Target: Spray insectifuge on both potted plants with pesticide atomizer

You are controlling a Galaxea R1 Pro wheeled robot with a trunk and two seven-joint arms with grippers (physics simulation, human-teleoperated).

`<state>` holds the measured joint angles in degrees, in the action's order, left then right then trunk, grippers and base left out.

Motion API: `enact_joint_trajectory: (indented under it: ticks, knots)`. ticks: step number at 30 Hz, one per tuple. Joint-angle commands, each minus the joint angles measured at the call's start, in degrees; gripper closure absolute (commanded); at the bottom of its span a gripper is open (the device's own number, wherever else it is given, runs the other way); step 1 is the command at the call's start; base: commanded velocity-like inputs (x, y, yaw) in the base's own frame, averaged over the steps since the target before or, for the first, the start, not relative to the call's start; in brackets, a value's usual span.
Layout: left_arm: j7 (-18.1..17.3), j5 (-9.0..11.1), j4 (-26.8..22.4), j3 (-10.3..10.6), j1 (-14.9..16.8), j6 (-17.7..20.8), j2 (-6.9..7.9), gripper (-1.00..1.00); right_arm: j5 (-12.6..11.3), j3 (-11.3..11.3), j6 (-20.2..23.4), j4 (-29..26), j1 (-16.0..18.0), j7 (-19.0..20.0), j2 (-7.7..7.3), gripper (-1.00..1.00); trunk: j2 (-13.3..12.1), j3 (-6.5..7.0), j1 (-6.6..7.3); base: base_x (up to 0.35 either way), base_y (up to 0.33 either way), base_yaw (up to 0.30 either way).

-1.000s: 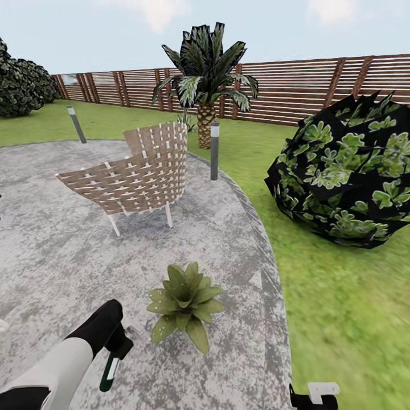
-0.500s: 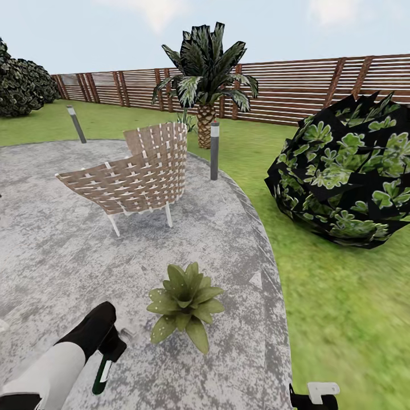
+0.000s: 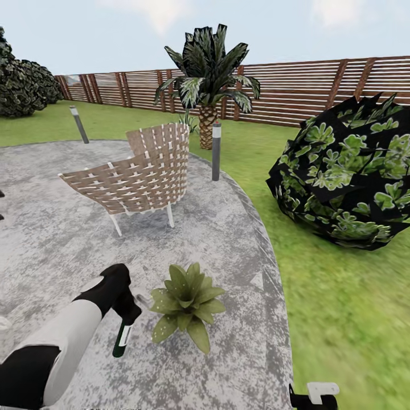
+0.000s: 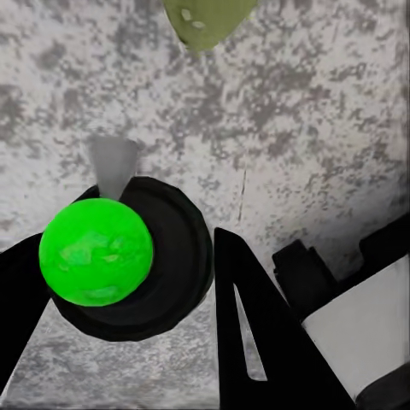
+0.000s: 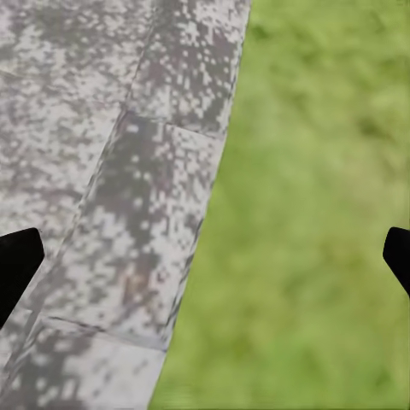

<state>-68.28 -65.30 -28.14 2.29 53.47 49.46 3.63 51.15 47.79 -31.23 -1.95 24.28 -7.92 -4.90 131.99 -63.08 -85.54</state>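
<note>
Gripping the atomizer [image 3: 122, 338] bottle-down, the left claw [image 3: 126, 310] hangs just left of the plant [image 3: 185, 303], nearer than the spread right claw [image 5: 205, 256].

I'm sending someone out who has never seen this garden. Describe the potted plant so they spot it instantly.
Start at the round grey paved patio in front of the brown slatted fence. Near its grass-side edge, on the near side of the woven chair, sits the potted plant. It is a low rosette of pointed green leaves, unlike the tall palm and the round dark bush on the lawn.
</note>
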Motion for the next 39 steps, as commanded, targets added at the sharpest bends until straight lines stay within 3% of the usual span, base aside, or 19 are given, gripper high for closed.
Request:
enact_joint_trajectory:
  ticks: [1, 13, 19, 21, 22, 27, 39]
  knots:
    - [-1.0, -0.9, -0.1, 0.3, -0.1, 0.4, -0.10, 1.00, 0.6, 0.2, -0.1, 0.1, 0.0, -0.5, -0.02, -1.00, 0.0, -0.05, 0.01, 0.000, 0.000, 0.242]
    - [-1.2, -1.5, -0.2, 0.0, -0.3, 1.0, 0.24, 1.00, 0.6, 0.3, -0.1, 0.1, 0.0, -0.4, -0.02, -1.00, 0.0, -0.05, 0.01, 0.103, -0.132, 0.193]
    - [-1.0, -1.4, -0.2, -0.1, -0.3, 1.0, 0.26, 1.00, 0.6, 0.3, -0.2, 0.1, 0.1, -0.4, -0.08, -1.00, 0.0, -0.05, 0.01, -0.145, -0.250, 0.003]
    - [-1.0, -1.5, -1.0, -0.1, -0.4, 1.0, 0.38, 1.00, 0.5, 0.3, -0.3, 0.1, 0.0, -0.4, -0.04, -1.00, 0.0, -0.05, 0.01, -0.220, -0.218, 0.000]
    - [-1.0, -1.5, -3.7, -0.3, -0.8, 1.0, 0.55, 1.00, 0.4, 0.3, -0.5, 0.0, 0.1, -0.4, -0.02, -1.00, 0.0, -0.05, 0.01, -0.225, -0.212, 0.000]
    - [-1.0, -1.5, -4.1, -0.4, -0.9, 1.0, 0.74, 1.00, 0.5, 0.2, -0.4, 0.1, 0.0, -0.4, -0.02, -1.00, 0.0, -0.05, 0.01, -0.094, -0.244, 0.191]
    - [-0.9, -1.4, -4.1, -0.7, -2.5, 1.0, 3.02, 1.00, 0.6, 0.2, -0.3, 0.1, 0.1, -0.4, 0.02, -1.00, 0.0, -0.05, 0.01, 0.041, -0.272, 0.260]
